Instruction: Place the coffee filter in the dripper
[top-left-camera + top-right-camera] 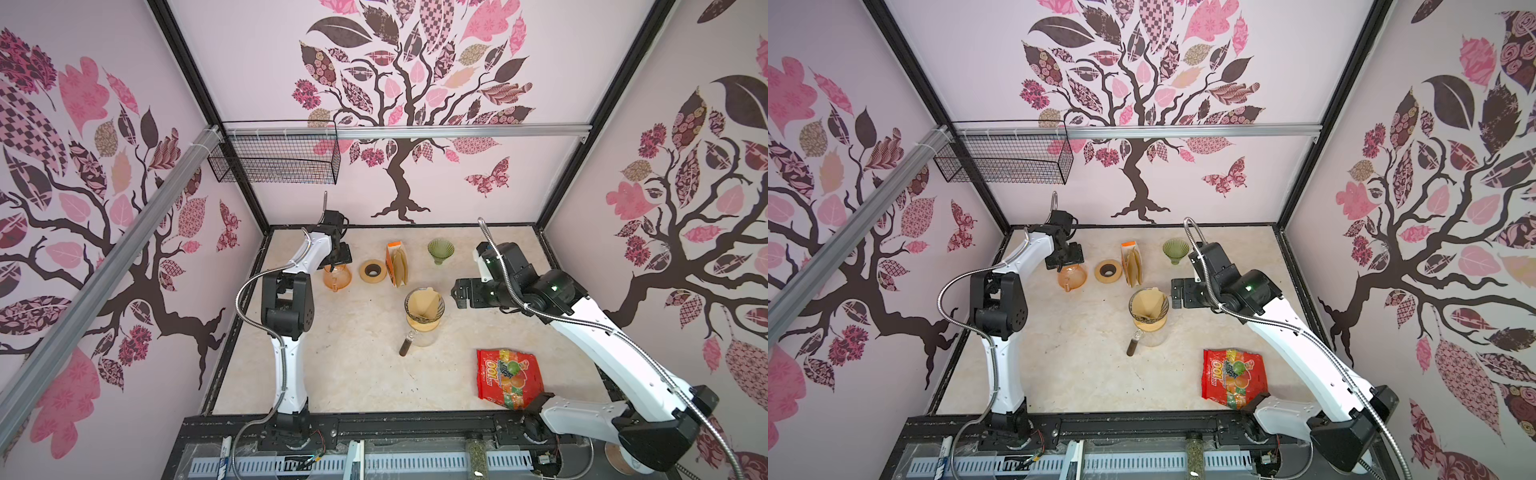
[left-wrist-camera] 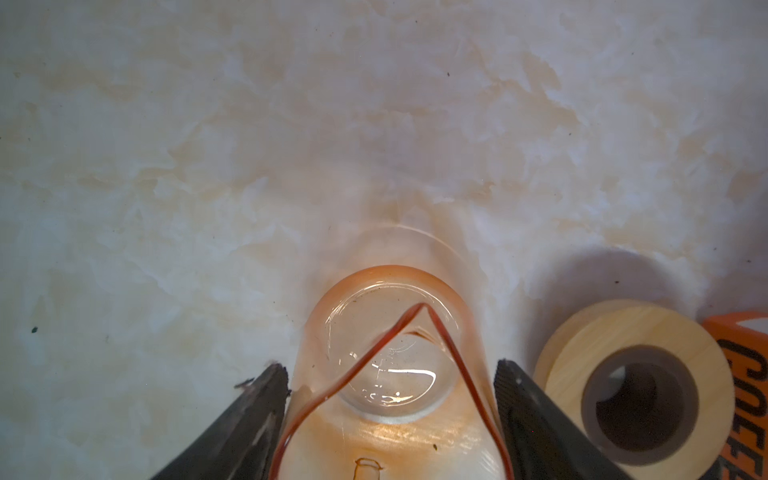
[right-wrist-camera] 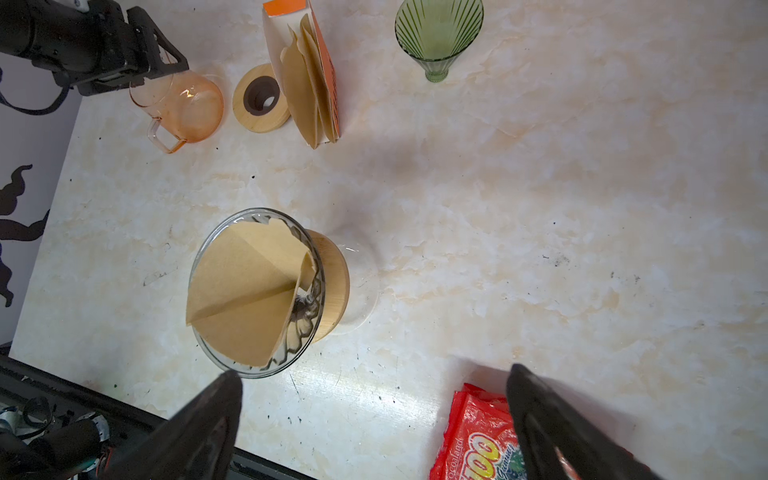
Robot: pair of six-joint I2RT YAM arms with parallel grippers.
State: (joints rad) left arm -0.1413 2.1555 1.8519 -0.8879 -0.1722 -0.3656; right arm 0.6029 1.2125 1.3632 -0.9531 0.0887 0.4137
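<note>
Coffee filter (image 3: 245, 291) in dripper (image 3: 305, 328), spare filters (image 3: 299, 91) in box (image 3: 327, 70)

Your bench (image 1: 353, 374) is a cream, marble-patterned slab flecked with dark specks, bordered by a black frame (image 1: 415, 424). Pale pink walls rise on three sides of it. The back wall (image 1: 270, 62) carries a brown tree decal (image 1: 399, 166) with pink and patterned leaves, and a butterfly (image 1: 488, 178) beside the trunk. Above the bench's far left corner a black wire basket (image 1: 274, 160) hangs from a silver rail (image 1: 457, 132) that crosses that wall. Light is soft and even, with a glare patch near the bench's front edge.
</note>
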